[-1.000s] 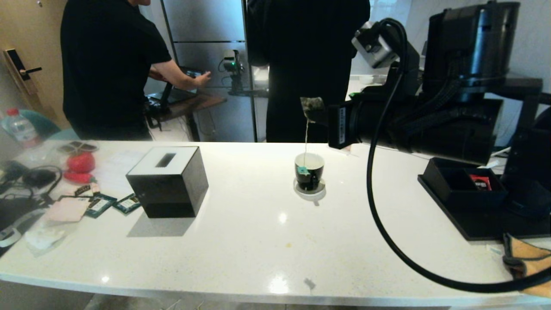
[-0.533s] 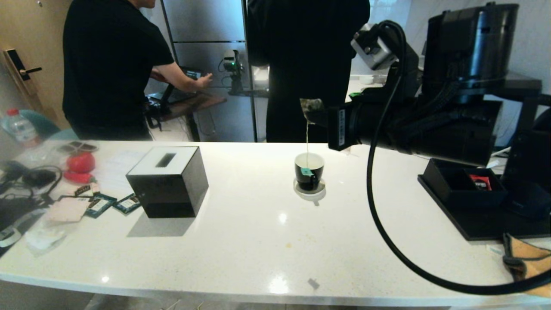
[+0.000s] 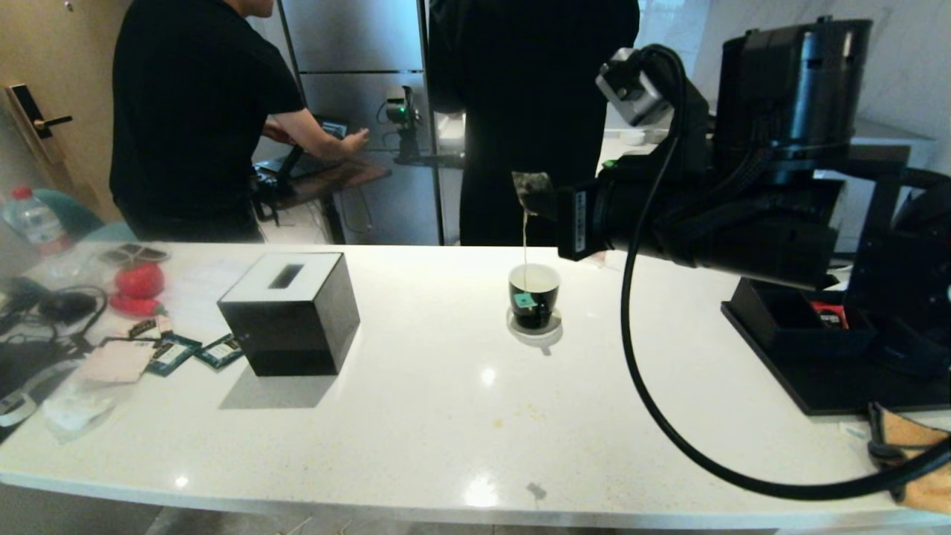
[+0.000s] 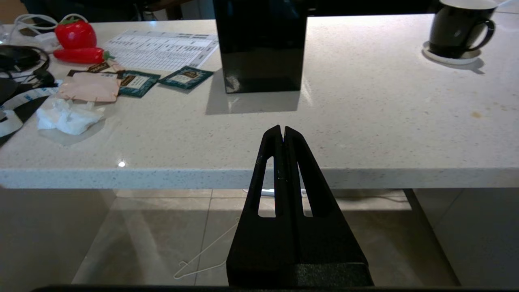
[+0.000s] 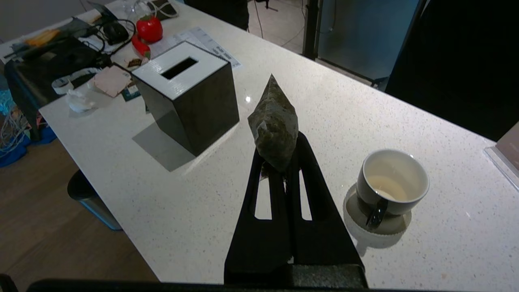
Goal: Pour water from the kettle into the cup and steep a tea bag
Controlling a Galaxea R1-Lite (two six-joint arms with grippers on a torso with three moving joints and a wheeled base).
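The right claw (image 3: pixel 548 202) is pinched tight on a tea bag (image 3: pixel 532 187) and holds it up in the air above the cup (image 3: pixel 533 296). A thin string hangs straight down from the bag, and its little green tag (image 3: pixel 525 300) rests against the outside of the cup. The cup is black outside and white inside, has a bit of pale drink in it, and sits on a small white saucer (image 3: pixel 536 331) near the middle of the white tabletop (image 3: pixel 461 416). At 9 o'clock from the cup stands a black tissue box (image 3: pixel 290 312) with a white top, well apart from it. Farther that way lie small tea packets (image 3: pixel 195 351), a pink paper (image 3: pixel 117 360), a red toy tomato (image 3: pixel 139 280), black cables (image 3: pixel 44 308) and a crumpled white tissue (image 3: pixel 70 409). At 3 o'clock from the cup is a black tray (image 3: pixel 810 349) with a red packet (image 3: pixel 828 312) in it. The big black right arm and its thick cable (image 3: pixel 654 401) cover much of that side, so I cannot tell where the kettle is. Two people in black stand behind the tabletop. The left claw (image 4: pixel 282 136) is shut and empty, hanging in front of the tabletop's near edge.
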